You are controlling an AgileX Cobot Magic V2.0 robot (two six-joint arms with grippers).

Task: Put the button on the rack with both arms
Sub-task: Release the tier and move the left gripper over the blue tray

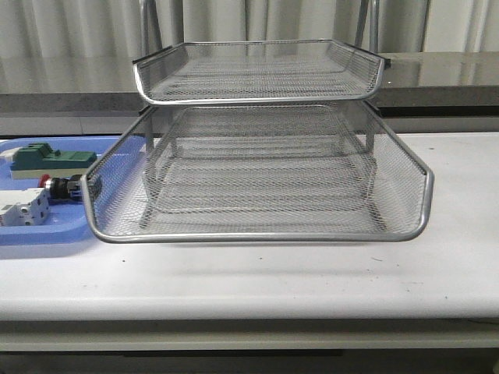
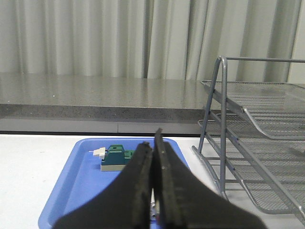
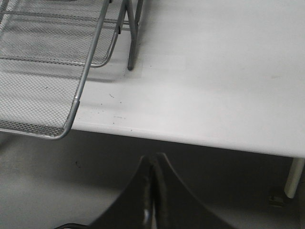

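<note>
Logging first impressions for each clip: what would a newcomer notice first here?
The rack fills the middle of the table, its lower tier reaching forward. To its left a blue tray holds the button, between a green block and a white block. Both grippers, left and right, are shut and empty, the right one off the table's front edge.

A flat blue plastic tray (image 1: 31, 234) lies on the white table (image 1: 312, 273) at its left side. In the tray, a green-and-beige block (image 1: 53, 159) sits toward the back, and a white breaker-like block (image 1: 23, 210) lies nearer the front edge, apart from the green one. Behind the table runs a grey speckled counter (image 2: 95, 102), and pale pleated curtains (image 2: 95, 38) hang behind that. Below the table's front edge the floor (image 3: 47, 181) is grey, with one white table leg (image 3: 294, 177) showing
</note>
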